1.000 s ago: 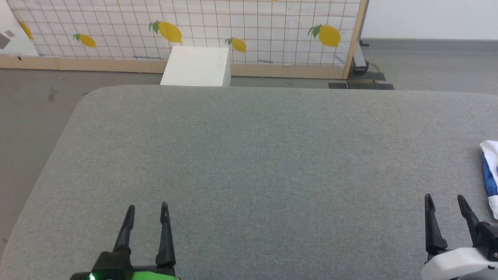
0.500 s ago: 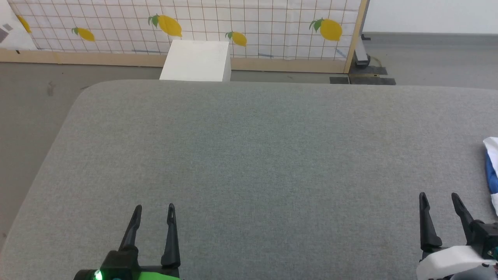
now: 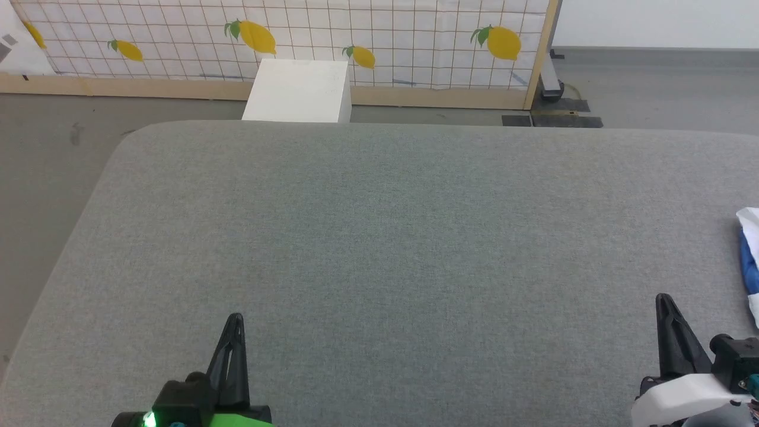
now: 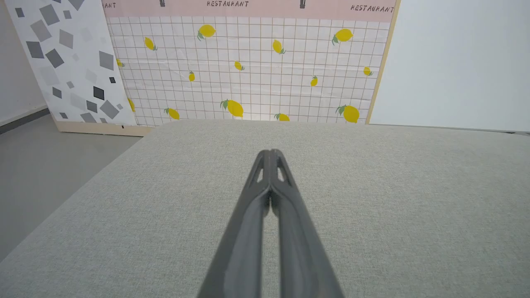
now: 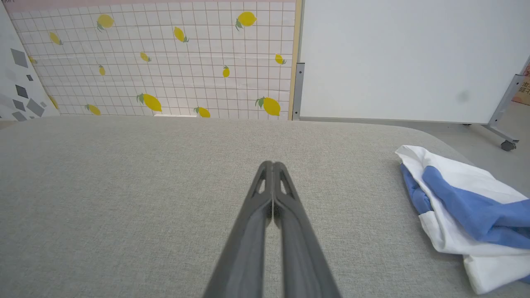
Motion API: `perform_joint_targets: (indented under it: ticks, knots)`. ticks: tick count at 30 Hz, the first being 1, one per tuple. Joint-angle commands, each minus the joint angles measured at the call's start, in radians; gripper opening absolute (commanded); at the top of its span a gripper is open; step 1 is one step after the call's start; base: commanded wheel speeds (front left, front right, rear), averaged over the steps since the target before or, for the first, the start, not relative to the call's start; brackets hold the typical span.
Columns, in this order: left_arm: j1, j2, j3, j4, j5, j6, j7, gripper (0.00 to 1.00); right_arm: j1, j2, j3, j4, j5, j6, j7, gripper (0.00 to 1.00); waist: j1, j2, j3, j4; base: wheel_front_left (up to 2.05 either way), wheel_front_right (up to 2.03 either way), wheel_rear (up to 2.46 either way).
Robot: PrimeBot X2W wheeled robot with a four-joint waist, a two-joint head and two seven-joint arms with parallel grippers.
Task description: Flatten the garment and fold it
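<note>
My L gripper [image 3: 235, 323] & R gripper [image 3: 665, 302] are both pinched fully closed w/ nothing held, above the grey bench [image 3: 379, 237]. The garment [image 5: 463, 198] lies crumpled at the bench's right edge, near R gripper, not touching.

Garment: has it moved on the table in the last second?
No. The garment lies just as far from the far edge of the table as before; the slight shift of the whole view is the camera's.
</note>
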Motion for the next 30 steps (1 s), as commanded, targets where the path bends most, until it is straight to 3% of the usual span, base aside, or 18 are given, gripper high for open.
perform_joint_targets:
  ticks: [1, 30]
  knots:
    - [-0.014, -0.004, 0.006, 0.004, 0.010, -0.007, 0.006, 0.00, -0.006, 0.000, 0.007, -0.006, -0.002, 0.000, 0.004, 0.00, 0.0001, 0.0000, 0.000, 0.000, 0.00, 0.00, 0.00]
    - [-0.055, -0.016, 0.041, 0.024, 0.043, -0.027, 0.065, 0.00, -0.024, 0.001, 0.055, -0.030, -0.008, 0.000, 0.043, 0.00, 0.0001, 0.0000, 0.002, -0.001, 0.00, 0.00, 0.00]
